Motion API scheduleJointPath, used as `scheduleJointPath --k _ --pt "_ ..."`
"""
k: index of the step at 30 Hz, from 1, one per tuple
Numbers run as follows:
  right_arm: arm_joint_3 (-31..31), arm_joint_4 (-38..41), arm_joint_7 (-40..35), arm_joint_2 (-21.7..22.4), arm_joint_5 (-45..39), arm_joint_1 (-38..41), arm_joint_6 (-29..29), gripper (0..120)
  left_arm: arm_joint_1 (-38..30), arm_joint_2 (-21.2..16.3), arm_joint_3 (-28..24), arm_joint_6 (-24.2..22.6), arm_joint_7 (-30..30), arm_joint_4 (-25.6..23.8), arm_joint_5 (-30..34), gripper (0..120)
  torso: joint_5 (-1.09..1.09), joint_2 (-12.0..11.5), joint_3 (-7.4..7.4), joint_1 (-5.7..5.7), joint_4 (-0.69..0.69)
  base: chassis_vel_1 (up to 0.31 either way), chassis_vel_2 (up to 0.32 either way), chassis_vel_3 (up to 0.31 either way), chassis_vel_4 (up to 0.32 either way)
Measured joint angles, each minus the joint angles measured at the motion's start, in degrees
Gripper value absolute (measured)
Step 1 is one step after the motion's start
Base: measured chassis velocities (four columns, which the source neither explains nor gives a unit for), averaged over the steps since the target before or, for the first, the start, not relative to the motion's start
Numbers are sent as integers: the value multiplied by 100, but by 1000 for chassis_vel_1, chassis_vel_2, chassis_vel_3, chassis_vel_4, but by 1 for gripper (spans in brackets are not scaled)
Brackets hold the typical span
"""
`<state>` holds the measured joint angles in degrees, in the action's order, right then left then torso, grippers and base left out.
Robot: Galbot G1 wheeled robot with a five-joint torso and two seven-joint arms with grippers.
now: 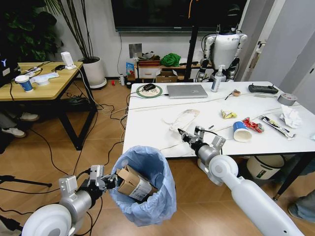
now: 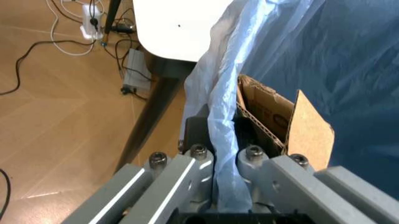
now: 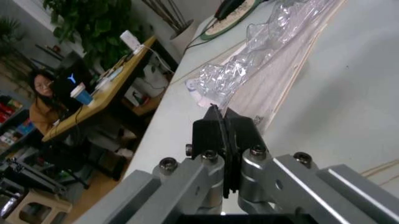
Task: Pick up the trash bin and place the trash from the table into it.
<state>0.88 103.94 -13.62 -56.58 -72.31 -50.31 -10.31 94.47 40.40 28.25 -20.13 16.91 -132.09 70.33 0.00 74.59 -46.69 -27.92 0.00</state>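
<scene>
The trash bin (image 1: 147, 196), lined with a baggy light-blue bag, hangs just off the table's (image 1: 147, 132) front left corner. My left gripper (image 1: 109, 183) is shut on its rim; the left wrist view shows the liner (image 2: 221, 154) pinched between the fingers. A brown cardboard packet (image 1: 133, 184) (image 2: 274, 121) lies inside. My right gripper (image 1: 184, 135) (image 3: 223, 126) hovers over the front edge, shut on a clear crumpled wrapper (image 1: 184, 118) (image 3: 249, 70). A blue-white cup (image 1: 241, 132), red wrapper (image 1: 253, 125), yellow wrapper (image 1: 228, 114) and white tissue (image 1: 291, 117) lie to the right.
A silver laptop (image 1: 187, 91), a bottle (image 1: 216, 80), a black controller (image 1: 262, 89) and a grey tape roll (image 1: 287, 99) sit at the table's back. A cream bucket (image 1: 263, 167) stands under it. A wood-topped desk (image 1: 34, 83) is at left, with cables across the floor.
</scene>
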Motion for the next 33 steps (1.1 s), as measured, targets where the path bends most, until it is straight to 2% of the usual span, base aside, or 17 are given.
scheduleJointPath --k 27,33 --pt "-101 1976 813 1063 12 -1 285 0 -203 180 -97 2 19 119 22 0 0 0 0 0 0 0 0 0 0" --pt "-230 2478 954 1450 110 -235 348 0 -302 238 -154 1 32 194 35 0 0 0 0 0 0 0 0 0 0"
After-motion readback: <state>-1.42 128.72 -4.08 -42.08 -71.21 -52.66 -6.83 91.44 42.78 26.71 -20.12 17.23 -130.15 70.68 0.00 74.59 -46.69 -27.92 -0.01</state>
